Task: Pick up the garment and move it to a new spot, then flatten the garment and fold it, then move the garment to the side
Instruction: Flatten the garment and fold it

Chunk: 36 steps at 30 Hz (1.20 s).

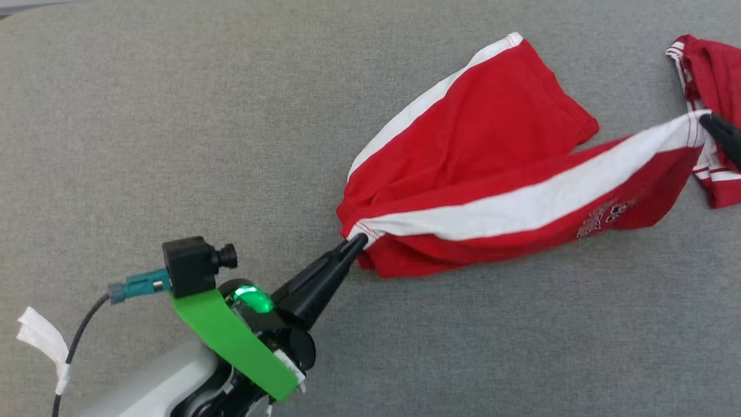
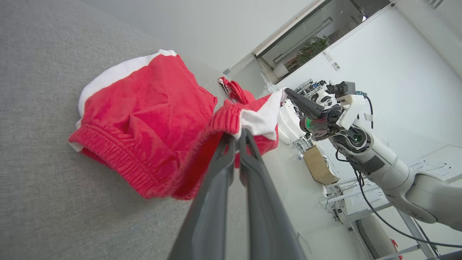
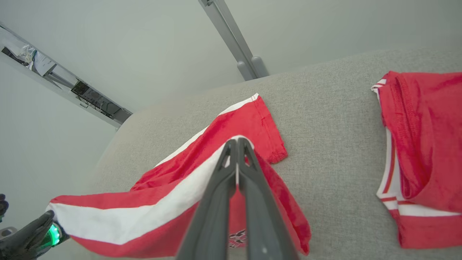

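The garment (image 1: 480,156) is a pair of red shorts with white side stripes and a small printed logo, stretched between both grippers over the grey padded surface (image 1: 173,116). My left gripper (image 1: 359,240) is shut on the waistband end (image 2: 234,124), low in the middle of the head view. My right gripper (image 1: 707,120) is shut on the leg hem at the white stripe (image 3: 202,180), at the right edge. One leg lies flat on the surface (image 3: 252,119); the other hangs taut between the two grips.
A second red garment with white trim (image 1: 715,116) lies folded at the far right (image 3: 422,159), just behind my right gripper. The grey surface runs wide to the left and front. Beyond its edge stand a cardboard box (image 2: 319,166) and metal frames.
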Available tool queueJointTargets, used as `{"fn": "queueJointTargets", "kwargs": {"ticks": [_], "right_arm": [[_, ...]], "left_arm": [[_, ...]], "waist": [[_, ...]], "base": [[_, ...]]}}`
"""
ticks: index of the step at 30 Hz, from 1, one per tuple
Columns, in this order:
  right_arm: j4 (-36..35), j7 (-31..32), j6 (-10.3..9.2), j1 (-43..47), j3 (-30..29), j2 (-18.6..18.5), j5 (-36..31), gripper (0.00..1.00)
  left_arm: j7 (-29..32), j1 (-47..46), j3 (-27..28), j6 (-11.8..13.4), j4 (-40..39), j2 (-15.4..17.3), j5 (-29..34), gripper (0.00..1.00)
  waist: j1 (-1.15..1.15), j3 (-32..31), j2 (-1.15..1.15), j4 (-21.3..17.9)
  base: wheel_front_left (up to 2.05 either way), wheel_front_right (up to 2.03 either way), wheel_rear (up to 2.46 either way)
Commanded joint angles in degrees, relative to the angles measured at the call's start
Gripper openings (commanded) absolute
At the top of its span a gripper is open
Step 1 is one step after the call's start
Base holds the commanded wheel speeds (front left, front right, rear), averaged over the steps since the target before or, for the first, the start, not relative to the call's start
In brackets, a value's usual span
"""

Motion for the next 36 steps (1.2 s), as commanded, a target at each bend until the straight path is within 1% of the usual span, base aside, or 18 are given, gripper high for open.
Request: {"fn": "queueJointTargets", "kwargs": {"ticks": [1,3,7,14,21,26,28,29,30,31,32,33,34,36], "right_arm": [[1.54,1.37,0.0,-3.49,0.38,0.9,-0.39,0.0],[3.83,2.91,0.0,-7.77,0.91,1.87,-1.13,0.0],[7.54,5.65,0.0,-15.9,2.8,4.48,-3.23,0.0],[14.05,9.98,0.0,-29.57,7.83,9.49,-8.95,0.0],[21.74,13.28,-0.01,-40.42,13.22,13.35,-13.67,0.0],[25.57,13.64,0.0,-44.65,15.96,15.16,-14.45,0.0],[26.75,13.7,-0.01,-45.67,17.06,15.69,-14.15,0.13],[27.28,13.55,0.0,-46.08,17.49,16.0,-13.65,0.32],[27.77,13.45,0.0,-46.24,17.77,16.28,-12.93,0.49],[27.88,13.25,0.0,-46.38,18.01,16.45,-12.49,0.91],[28.15,12.63,0.0,-46.48,18.1,16.56,-11.86,1.0],[28.38,12.16,0.0,-46.35,18.21,16.59,-11.49,1.0],[28.5,11.28,0.0,-46.03,18.36,16.54,-11.21,1.0],[28.26,9.57,0.0,-44.96,18.85,16.29,-10.83,1.0]], "left_arm": [[-0.24,-0.91,1.8,0.11,0.08,-0.66,-2.11,0.0],[-0.24,-0.94,3.85,0.11,0.11,-1.47,-4.62,0.0],[-0.21,-1.53,6.26,0.11,0.96,-2.29,-7.67,0.0],[0.75,-3.09,8.88,0.11,4.6,-4.58,-9.73,0.0],[1.19,-5.33,10.33,0.11,9.07,-7.21,-7.79,0.0],[1.0,-5.92,10.63,0.11,11.24,-8.6,-7.11,0.0],[0.93,-6.18,10.6,0.11,12.09,-9.03,-6.88,0.0],[0.91,-6.28,10.52,0.11,12.69,-9.25,-6.79,0.0],[0.91,-6.48,10.29,0.11,13.25,-9.26,-6.36,0.25],[0.92,-6.59,10.05,0.11,13.59,-9.45,-6.11,0.36],[0.91,-6.6,9.82,0.11,14.02,-9.7,-5.93,0.58],[0.88,-6.61,9.72,0.11,14.5,-9.74,-5.56,0.77],[0.8,-6.57,9.6,0.11,14.98,-9.9,-5.32,1.0],[0.64,-6.24,9.74,0.11,16.14,-9.95,-4.44,1.0]], "waist": [[0.0,2.61,0.0,2.24],[0.0,3.68,0.0,2.79],[0.0,5.74,0.0,3.49],[0.0,9.56,0.0,4.59],[0.0,12.86,0.0,6.08],[0.0,14.27,0.0,6.91],[0.0,14.64,0.0,7.1],[0.0,14.78,0.0,7.19],[0.0,14.85,0.0,7.26],[0.0,14.85,0.0,7.28],[0.0,14.81,0.0,7.27],[0.0,14.66,0.0,7.22],[0.0,14.34,0.0,7.1],[0.0,13.48,0.0,6.73]], "base": [[0.0,0.0,0.0],[0.0,0.0,0.0],[0.0,0.0,0.0],[0.0,0.0,0.0],[0.0,0.0,0.0],[0.0,0.0,0.0],[0.0,0.0,0.0],[0.0,0.0,0.0],[0.0,0.0,0.0],[0.0,0.0,0.0],[0.0,0.0,0.0],[0.0,0.0,0.0],[0.0,0.0,0.0],[0.0,0.0,0.0]]}}
